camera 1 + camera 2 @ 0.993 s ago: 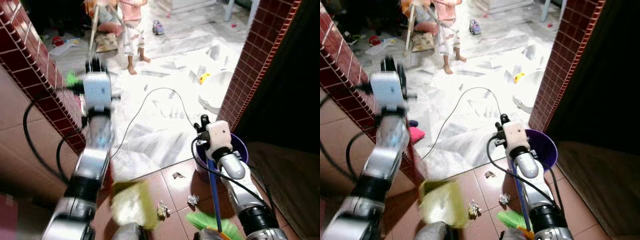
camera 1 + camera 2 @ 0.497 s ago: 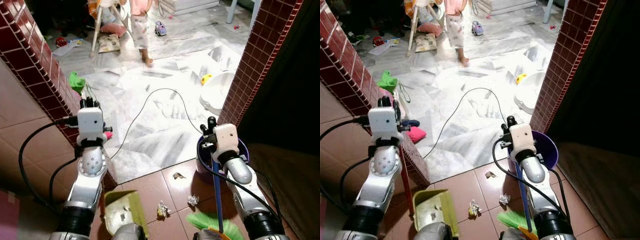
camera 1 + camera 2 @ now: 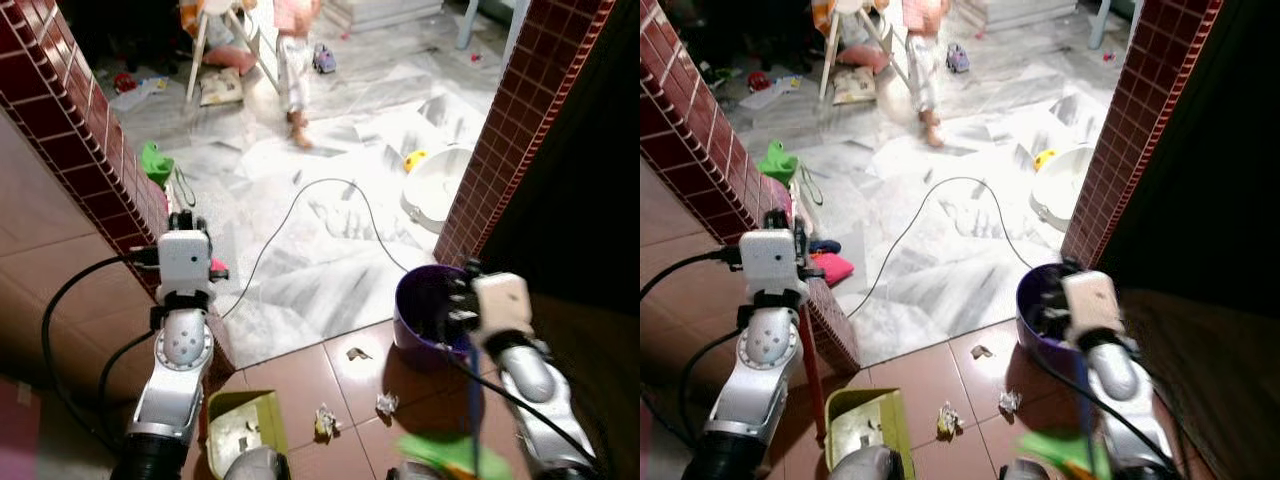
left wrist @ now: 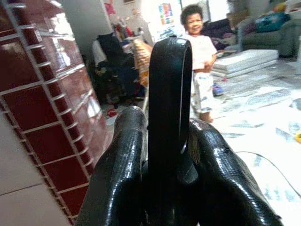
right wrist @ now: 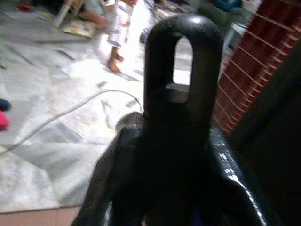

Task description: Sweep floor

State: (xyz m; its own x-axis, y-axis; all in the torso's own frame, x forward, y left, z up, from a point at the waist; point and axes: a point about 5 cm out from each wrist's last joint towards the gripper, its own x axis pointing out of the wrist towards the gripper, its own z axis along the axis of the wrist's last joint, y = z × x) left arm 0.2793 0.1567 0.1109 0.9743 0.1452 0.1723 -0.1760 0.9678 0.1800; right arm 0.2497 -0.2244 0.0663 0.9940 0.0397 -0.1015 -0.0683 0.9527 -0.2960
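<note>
At a tiled doorway, the left gripper [image 4: 162,179] has its black fingers [image 4: 117,174] clamped around the looped top of the dustpan handle [image 4: 169,94], whose red shaft runs down to the green dustpan [image 3: 245,432] on the brown floor tiles [image 3: 305,375] below the fingers. Crumpled paper scraps [image 3: 325,420] lie between the two tools. The right gripper [image 5: 169,165] grips the eyelet end of the broom handle [image 5: 181,70], its green broom head [image 3: 440,455] blurred below beside a purple bucket [image 3: 425,310]. Beyond both grippers, a black cable [image 3: 300,215] crosses the marble floor, where a child [image 3: 295,60] stands.
</note>
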